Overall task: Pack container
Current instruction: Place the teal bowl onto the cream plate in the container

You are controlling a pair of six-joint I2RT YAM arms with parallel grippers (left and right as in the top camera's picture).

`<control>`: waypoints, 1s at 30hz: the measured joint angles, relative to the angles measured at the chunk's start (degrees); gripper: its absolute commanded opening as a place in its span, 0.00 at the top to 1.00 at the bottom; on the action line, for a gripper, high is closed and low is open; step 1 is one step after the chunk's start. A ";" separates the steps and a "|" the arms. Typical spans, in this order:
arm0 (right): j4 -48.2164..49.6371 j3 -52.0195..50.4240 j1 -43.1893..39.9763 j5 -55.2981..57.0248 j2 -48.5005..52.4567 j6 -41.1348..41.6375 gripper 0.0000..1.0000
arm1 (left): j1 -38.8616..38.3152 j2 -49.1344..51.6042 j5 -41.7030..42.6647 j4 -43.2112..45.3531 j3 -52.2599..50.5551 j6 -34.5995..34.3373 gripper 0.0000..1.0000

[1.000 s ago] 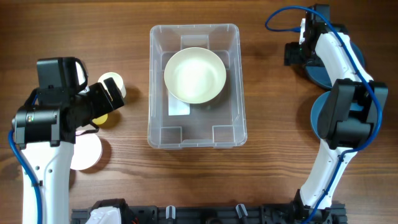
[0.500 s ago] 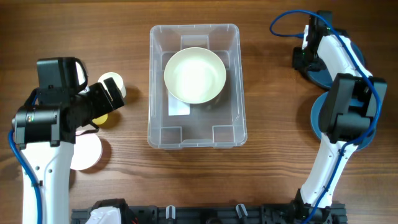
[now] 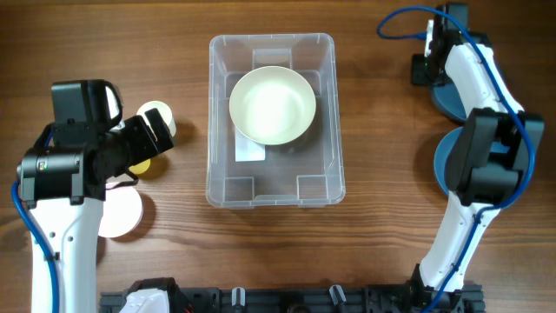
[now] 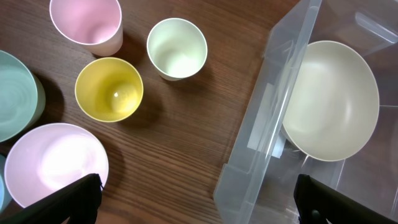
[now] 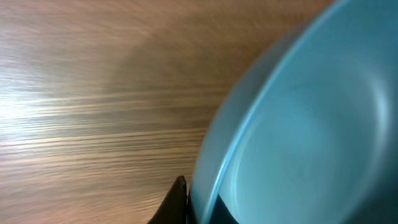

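Cream bowl (image 3: 272, 104) in container's (image 3: 274, 189) far half; blue bowl (image 5: 298, 124) edge at right fingers (image 5: 179, 202)

Container (image 3: 211, 122) is sitting mid-table, with a cream bowl (image 3: 272, 104) lying in its far half. Left gripper (image 3: 155, 135) is hovering over small cups (image 3: 157, 111). Right gripper (image 3: 424, 69) is gripping a blue bowl's rim, far right.
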 measured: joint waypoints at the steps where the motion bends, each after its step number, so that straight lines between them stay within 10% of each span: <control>1: -0.11 0.07 1.16 -0.44 -1.90 -0.66 0.96 | 0.00 0.00 0.02 0.00 0.00 0.00 0.00; 11: -5.14 1.01 25.40 -10.84 -30.05 -15.08 0.96 | 0.00 0.00 0.00 -0.02 0.00 0.00 0.00; 17: -6.51 0.94 44.37 -13.20 -25.57 -31.10 0.96 | 0.00 0.00 0.00 -0.02 0.00 0.00 0.00; 30: -6.08 0.33 44.85 -16.04 -9.66 -33.94 0.82 | 0.00 0.00 0.00 0.00 0.00 0.00 0.00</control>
